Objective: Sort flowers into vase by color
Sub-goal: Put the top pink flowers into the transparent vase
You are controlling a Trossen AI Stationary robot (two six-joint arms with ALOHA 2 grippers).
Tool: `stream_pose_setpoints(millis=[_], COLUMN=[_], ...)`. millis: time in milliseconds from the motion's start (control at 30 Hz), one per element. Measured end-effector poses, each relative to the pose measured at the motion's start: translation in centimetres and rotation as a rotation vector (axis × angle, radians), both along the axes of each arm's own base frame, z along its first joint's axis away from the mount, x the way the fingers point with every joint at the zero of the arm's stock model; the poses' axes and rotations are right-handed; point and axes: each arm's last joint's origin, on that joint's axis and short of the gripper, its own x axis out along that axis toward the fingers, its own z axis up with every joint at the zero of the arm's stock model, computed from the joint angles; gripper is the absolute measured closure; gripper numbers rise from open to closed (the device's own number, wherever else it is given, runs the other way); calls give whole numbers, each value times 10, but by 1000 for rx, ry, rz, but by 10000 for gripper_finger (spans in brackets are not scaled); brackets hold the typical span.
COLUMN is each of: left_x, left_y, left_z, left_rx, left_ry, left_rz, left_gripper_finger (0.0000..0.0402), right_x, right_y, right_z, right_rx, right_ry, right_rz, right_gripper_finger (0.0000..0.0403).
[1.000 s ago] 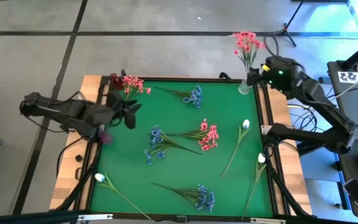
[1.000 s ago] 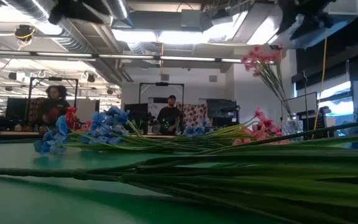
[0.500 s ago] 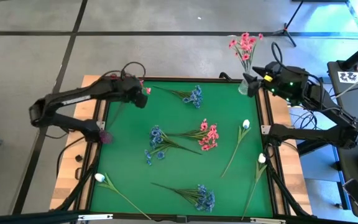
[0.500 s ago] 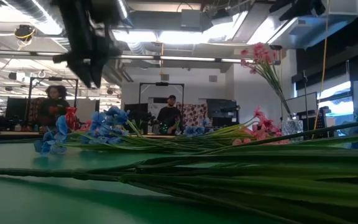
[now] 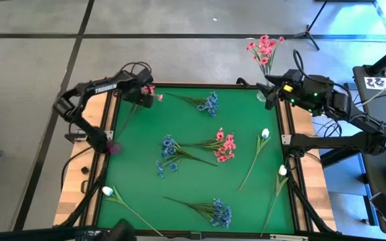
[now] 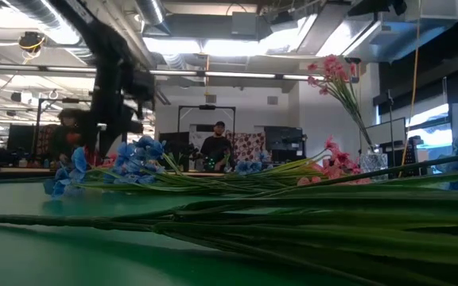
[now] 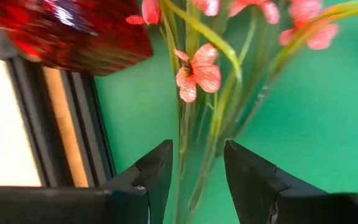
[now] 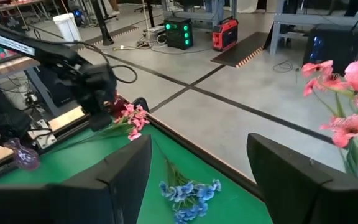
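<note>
At the worktop's (image 5: 193, 194) far left corner, the left end effector (image 7: 197, 177) straddles, unclenched, a pink sprig's (image 7: 194, 68) stems, seemingly about to clamp; the right end effector (image 5: 271, 94) waits released beside the clear vase (image 5: 263, 94).

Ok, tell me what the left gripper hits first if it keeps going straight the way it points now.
Most likely the thin green stems of the pink-bloomed flower sprig. The left gripper has its fingers open with those stems running between them, a dark red vase off to one side. Behind the stems lies the green table mat; depth is unclear.
</note>
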Motion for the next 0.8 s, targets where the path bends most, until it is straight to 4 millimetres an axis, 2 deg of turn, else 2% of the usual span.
stream_pose_setpoints(millis=[167, 300, 533, 633, 800], left_x=[-8, -6, -1, 8, 24], left_y=[14, 20, 25, 27, 24], left_z=[-22, -34, -41, -41, -40], left_rx=[-87, -128, -137, -103, -58], left_ry=[31, 4, -73, -144, -196], left_rz=[20, -2, -20, -42, -84], left_gripper_finger=[260, 260, 268, 300, 386], right_x=[-1, -2, -1, -1, -1], right_y=[-1, -2, -3, -3, -3], right_z=[0, 1, 5, 6, 5], right_rx=[3, -12, -41, -48, -48], right_ry=[-9, -13, -34, -43, -41], right_rz=[-42, -94, -114, -113, -112], right_gripper_finger=[139, 139, 139, 139, 139])
